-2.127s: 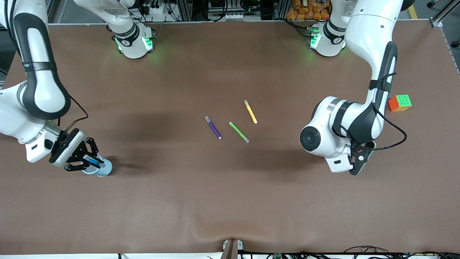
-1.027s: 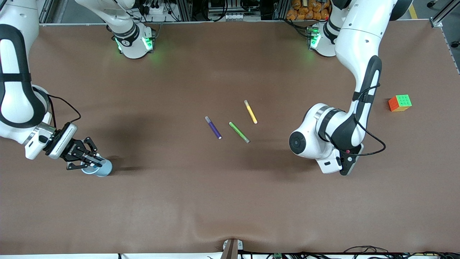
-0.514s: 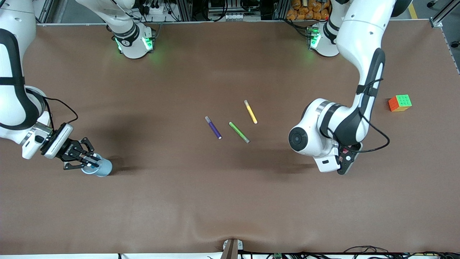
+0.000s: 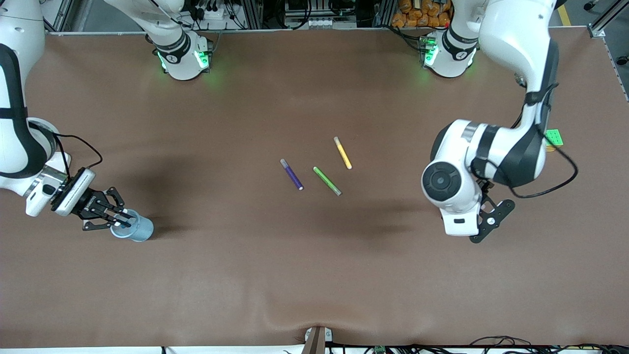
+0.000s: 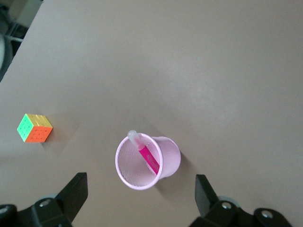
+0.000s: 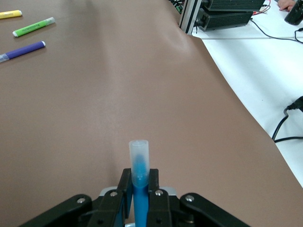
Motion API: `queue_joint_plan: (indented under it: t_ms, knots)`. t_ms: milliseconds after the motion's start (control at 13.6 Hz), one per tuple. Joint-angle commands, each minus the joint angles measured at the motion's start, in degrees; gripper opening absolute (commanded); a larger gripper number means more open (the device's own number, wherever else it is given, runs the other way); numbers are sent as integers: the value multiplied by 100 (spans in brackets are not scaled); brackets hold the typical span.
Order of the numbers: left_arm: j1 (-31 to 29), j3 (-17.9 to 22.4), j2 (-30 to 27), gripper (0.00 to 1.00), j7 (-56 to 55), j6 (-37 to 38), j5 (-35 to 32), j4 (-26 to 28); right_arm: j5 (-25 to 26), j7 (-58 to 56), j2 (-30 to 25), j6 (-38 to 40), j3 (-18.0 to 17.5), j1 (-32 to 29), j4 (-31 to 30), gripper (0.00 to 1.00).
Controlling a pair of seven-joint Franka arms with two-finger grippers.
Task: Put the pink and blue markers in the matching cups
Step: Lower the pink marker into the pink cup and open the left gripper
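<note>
My right tool (image 4: 120, 219) is pinched tight on the blue marker (image 6: 139, 175) and sits right at the rim of the blue cup (image 4: 135, 230), which stands on the worktop (image 4: 314, 275) near the right arm's end, nearer the front camera than the loose markers. In the right wrist view the marker's clear cap sticks out past my fingers (image 6: 124, 191), which press on its blue barrel.

My left tool (image 5: 142, 198) is spread wide and holds nothing; it hangs over the pink cup (image 5: 165, 158) at the left arm's end of the worktop. The pink marker (image 5: 147, 156) leans inside that cup, its pale tip poking just over the rim.

A colour cube (image 5: 34, 128) lies on the worktop near the pink cup. In the middle of the worktop lie a purple marker (image 4: 292, 174), a green marker (image 4: 327, 181) and a yellow marker (image 4: 342, 153), side by side but apart.
</note>
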State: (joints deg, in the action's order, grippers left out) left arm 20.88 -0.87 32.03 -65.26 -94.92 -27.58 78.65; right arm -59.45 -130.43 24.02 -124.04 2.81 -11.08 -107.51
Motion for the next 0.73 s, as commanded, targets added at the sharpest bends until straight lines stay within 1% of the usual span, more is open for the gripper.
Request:
queue_joint_plan:
  t_ms: [0,73,293,367,514,587,660]
  knots:
    - [-136,-27,-521,100,1054,26,261,62,-189,-255,85,29,-87,-210,-24,0]
    - [-302,-71,-705,100,1521,26,418,62,-181,-255,121,29,-96,-228,-16,0]
    - [-760,-54,-1207,100,2796,26,1270,71,-189,-255,130,29,-87,-237,-16,0]
    - [-857,-54,-1287,100,3182,26,1412,71,-181,-246,130,38,-87,-237,-16,0]
    - [-945,-45,-1445,100,3624,26,1430,62,-181,-246,130,38,-87,-298,-16,0]
    - [-954,-54,-1550,100,3774,34,1439,62,-181,-237,130,38,-87,-307,-24,7]
    - [-954,-62,-1612,100,3871,61,1492,71,-181,-185,130,38,-87,-307,-24,42]
